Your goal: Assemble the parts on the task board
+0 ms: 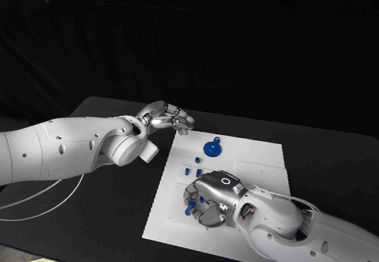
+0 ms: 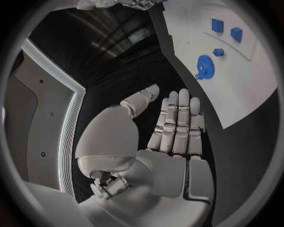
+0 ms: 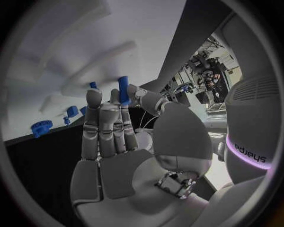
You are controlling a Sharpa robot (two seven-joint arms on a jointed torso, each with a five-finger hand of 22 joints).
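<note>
A black table [image 1: 336,155] under a dark backdrop carries the white task board [image 1: 251,161], and both arms reach in over it.

The right hand [image 1: 211,198] hovers low over the near half of the board, palm down. In the right wrist view it pinches a small blue peg [image 3: 123,90] upright between thumb and fingertips, while the other fingers [image 3: 94,118] lie curled alongside. Held by its upper end with the lower end free, the peg looks ready to be lowered into a socket, so I judge this to be the carrying or aligning step before insertion. Just beside that hand on the board lie a few more small blue pieces [image 1: 194,170], near enough to be picked next.

Farther out, toward the far end of the board, the blue gear [image 1: 212,149] sits flat on the white surface, with a tiny blue part [image 2: 218,52] just beside it and two blue blocks [image 2: 226,29] a little beyond, as the left wrist view shows. They seem laid out apart so each can be taken singly.

The left hand [image 1: 165,118] waits off the board's far left corner, above bare table. Its fingers are extended and close together, the thumb apart, and it grips nothing; it appears parked clear of the work.
</note>
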